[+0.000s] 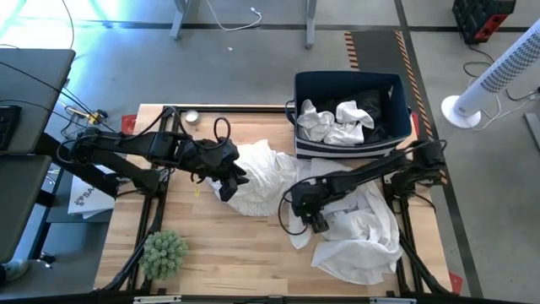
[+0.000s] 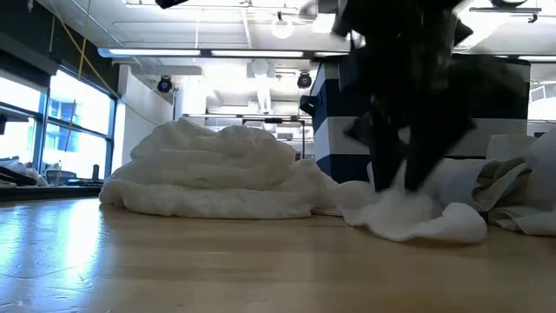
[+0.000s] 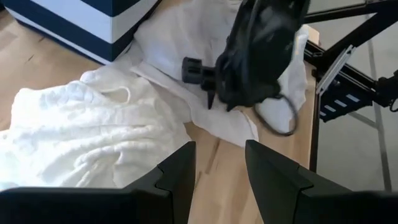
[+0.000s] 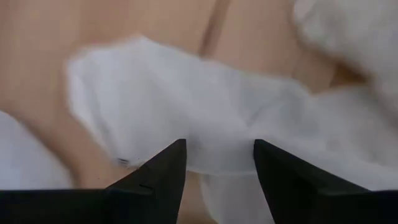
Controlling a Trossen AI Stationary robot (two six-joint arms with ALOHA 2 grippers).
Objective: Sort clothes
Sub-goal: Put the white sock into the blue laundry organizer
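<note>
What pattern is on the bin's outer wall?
Navy blue and white bands on the bin, clearest in the left wrist view.

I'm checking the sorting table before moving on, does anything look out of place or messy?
Nothing damaged or spilled. White garments sprawl in rumpled heaps, one stretching toward the table's near right edge. A green spiky plant sits apart from the laundry.

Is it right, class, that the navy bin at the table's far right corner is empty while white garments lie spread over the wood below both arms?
Not quite. The navy bin is not empty: the high view shows crumpled white clothes and something dark inside it. The rest holds: white garments lie spread over the wood below both arms.
</note>
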